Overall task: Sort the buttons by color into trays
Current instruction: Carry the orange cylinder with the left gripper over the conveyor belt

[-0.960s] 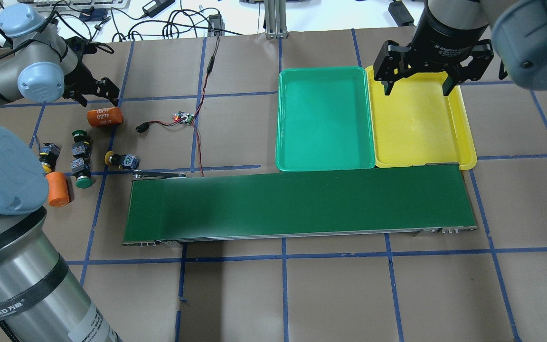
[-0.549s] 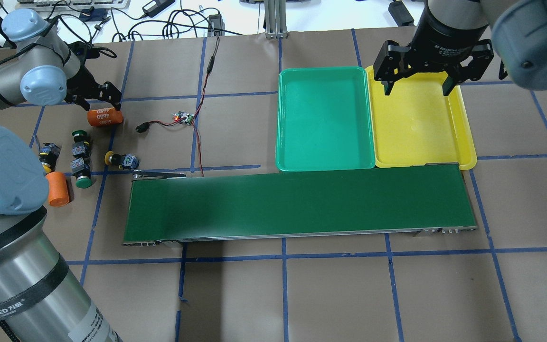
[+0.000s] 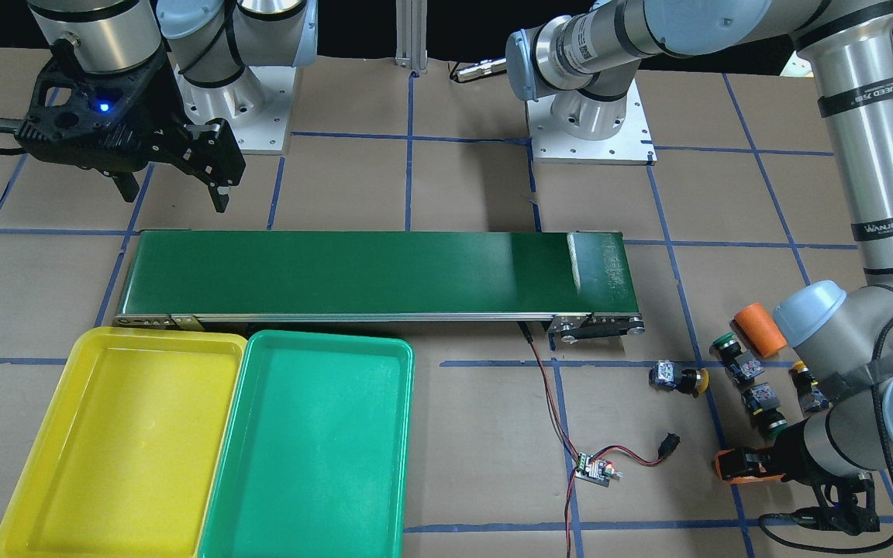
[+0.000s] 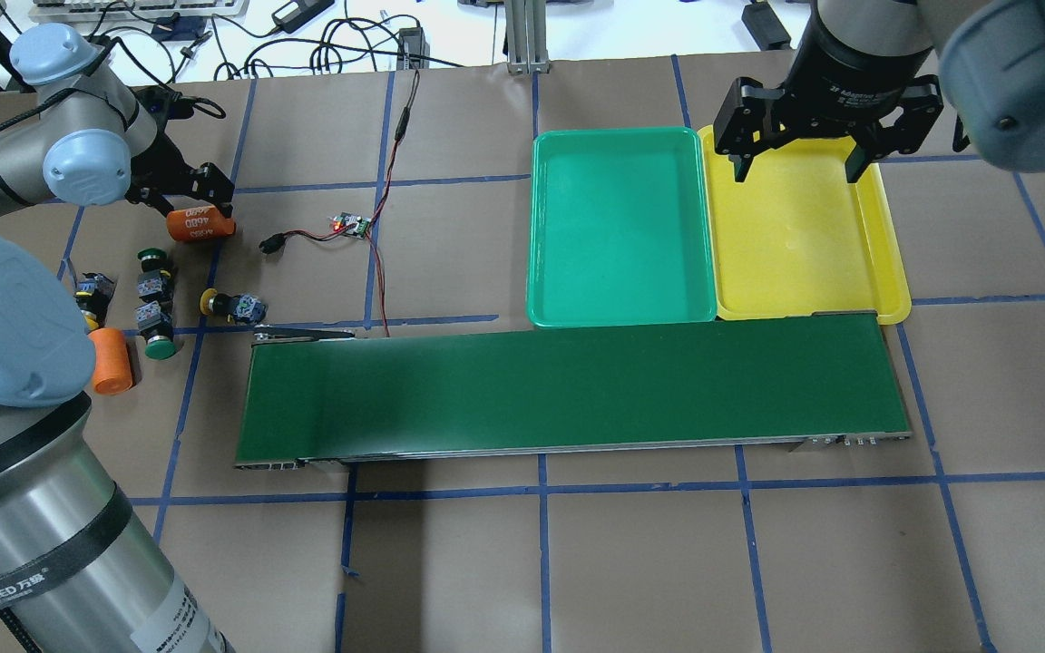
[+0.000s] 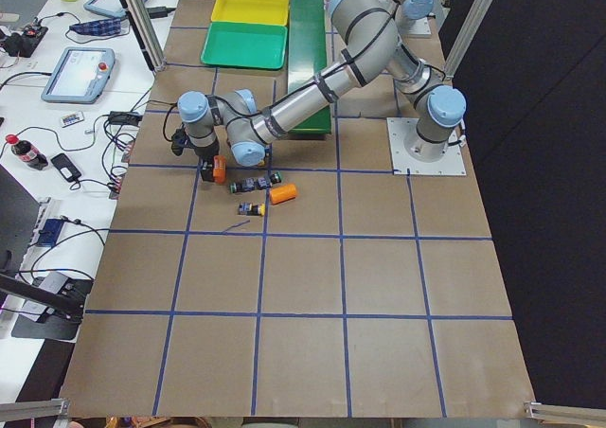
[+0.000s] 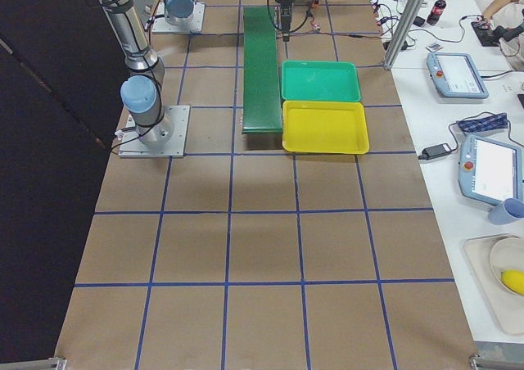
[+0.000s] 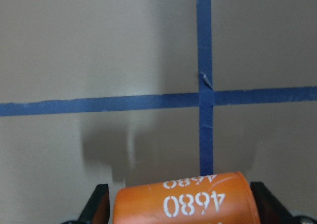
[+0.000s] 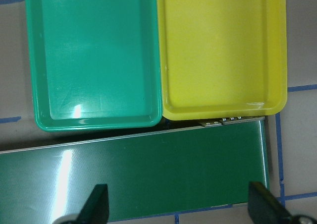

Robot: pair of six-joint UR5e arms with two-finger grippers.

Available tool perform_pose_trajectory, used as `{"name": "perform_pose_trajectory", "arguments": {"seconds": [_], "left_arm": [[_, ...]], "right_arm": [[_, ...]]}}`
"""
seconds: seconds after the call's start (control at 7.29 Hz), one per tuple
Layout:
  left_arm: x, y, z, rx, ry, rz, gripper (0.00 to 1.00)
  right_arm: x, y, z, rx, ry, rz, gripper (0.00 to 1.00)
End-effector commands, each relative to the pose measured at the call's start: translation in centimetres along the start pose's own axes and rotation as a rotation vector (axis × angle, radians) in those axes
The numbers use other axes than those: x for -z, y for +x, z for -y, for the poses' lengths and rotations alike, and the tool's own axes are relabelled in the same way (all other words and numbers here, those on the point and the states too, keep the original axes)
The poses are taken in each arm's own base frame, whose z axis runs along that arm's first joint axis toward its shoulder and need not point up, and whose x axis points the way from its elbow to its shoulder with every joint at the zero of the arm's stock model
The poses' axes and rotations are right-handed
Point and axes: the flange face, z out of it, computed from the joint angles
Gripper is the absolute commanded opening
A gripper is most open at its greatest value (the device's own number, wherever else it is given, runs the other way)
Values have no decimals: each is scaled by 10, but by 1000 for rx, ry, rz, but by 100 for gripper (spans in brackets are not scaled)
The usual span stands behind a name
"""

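Several buttons lie at the table's left end: a yellow one (image 4: 92,301), two green ones (image 4: 152,270) (image 4: 153,332) and another yellow one (image 4: 232,307). My left gripper (image 4: 189,201) is open and low, just beyond them. Its fingers straddle the orange "4680" cylinder (image 7: 185,204), not a button. The green tray (image 4: 618,227) and the yellow tray (image 4: 799,236) sit side by side, both with nothing in them. High over the conveyor's end beside the trays hangs my right gripper (image 4: 796,168), open and holding nothing.
The long dark green conveyor belt (image 4: 568,390) runs from near the buttons to the trays. A second orange cylinder (image 4: 110,360) lies beside the buttons. A small circuit board (image 4: 352,224) with red wires lies between the cylinder and the green tray.
My left gripper has moved down and slightly right onto the "4680" cylinder, which now sits between its fingers. The right arm, the buttons and the trays have not moved.
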Motion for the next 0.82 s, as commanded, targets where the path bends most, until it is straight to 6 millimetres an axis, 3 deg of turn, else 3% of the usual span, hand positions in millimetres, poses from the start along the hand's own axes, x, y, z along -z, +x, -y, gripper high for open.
{"name": "perform_pose_trajectory", "arguments": {"seconds": [0.0,0.27,0.41,0.55,0.69], "left_arm": [[30,1,0,8,-5,-2,0],[97,30,-21,4,-53,-18,0],[149,61,-40,38,-65,-31,0],[176,123,-67,9,-122,-30,0],[177,158,-91,9,-143,-27,0]], "right_arm": [[0,0,0,0,0,0,100],[-1,0,0,0,-2,0,100],[0,0,0,0,0,0,100],[-1,0,0,0,-2,0,100],[-1,0,0,0,-2,0,100]]}}
